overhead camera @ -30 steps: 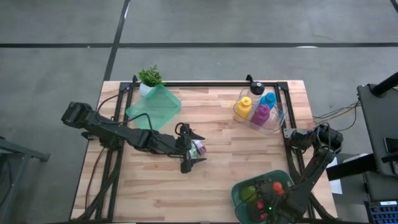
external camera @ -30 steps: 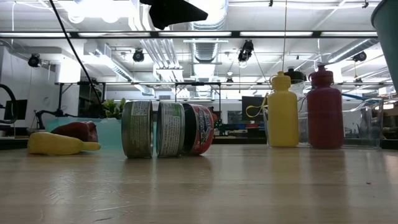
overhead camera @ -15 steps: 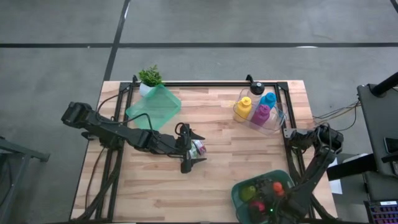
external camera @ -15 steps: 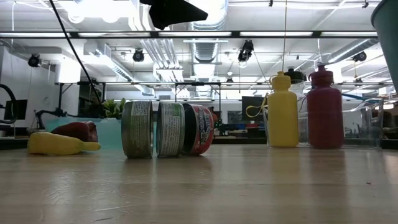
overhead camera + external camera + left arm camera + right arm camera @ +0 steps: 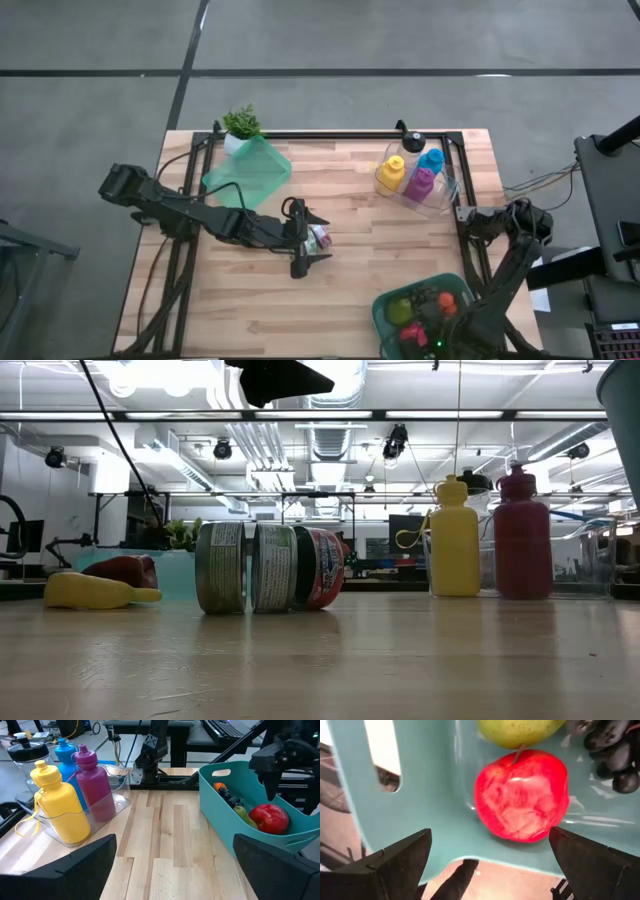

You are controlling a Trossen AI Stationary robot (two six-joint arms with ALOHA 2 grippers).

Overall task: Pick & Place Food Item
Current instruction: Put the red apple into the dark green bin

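With our right tool [image 5: 485,865] spread wide over the red apple [image 5: 521,795] lying in the teal bin [image 5: 385,310], we risk nudging it against the pear [image 5: 520,730] if we descend off-centre.

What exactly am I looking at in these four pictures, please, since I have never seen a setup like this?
It is a robot with two dark arms at a wooden table.

One camera looks straight down, one sits at table height, and one rides on each wrist.

The left gripper hangs open over the cans at mid-table. The right gripper is open above the teal bin, just over a red apple that lies beside a pear and grapes. Neither holds anything.

Also on the table: a clear tray with yellow, pink and blue bottles, a second teal bin, a small plant, and what look like a banana and a red pepper.
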